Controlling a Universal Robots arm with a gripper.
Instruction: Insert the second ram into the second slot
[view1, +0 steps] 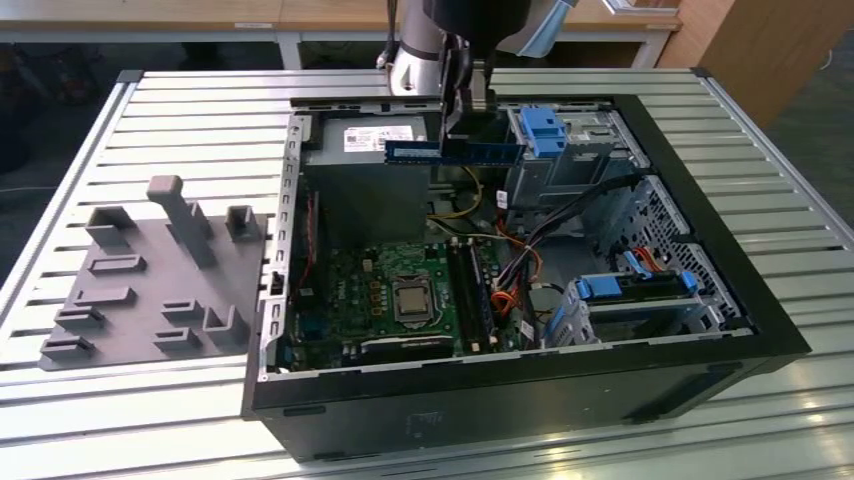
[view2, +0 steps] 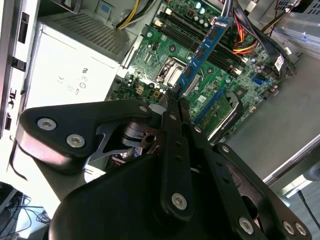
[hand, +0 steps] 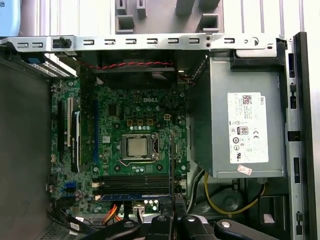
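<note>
The second ram (view1: 414, 152), a thin blue stick with dark chips, hangs level above the open computer case (view1: 747, 330), over its far end. My gripper (view1: 463, 135) is shut on the stick's middle. In the second wrist view the black fingers (view2: 172, 130) pinch the stick (view2: 202, 52), which reaches out over the green motherboard. In the first wrist view the stick shows edge-on as a thin dark line (hand: 170, 160) above the board, with my gripper (hand: 172, 219) behind it. The black memory slots (hand: 132, 181) (view1: 467, 285) lie below, and another blue stick (hand: 132, 196) sits in one of them.
A grey power supply (hand: 245, 125) fills the case's far corner. Bright blue drive-bay clips (view1: 545, 128) (view1: 601, 287) and loose cables (view1: 514, 250) lie toward the exterior view's right. The processor socket (view1: 404, 297) is beside the slots. A grey fixture with pegs (view1: 147, 280) lies on the slatted table.
</note>
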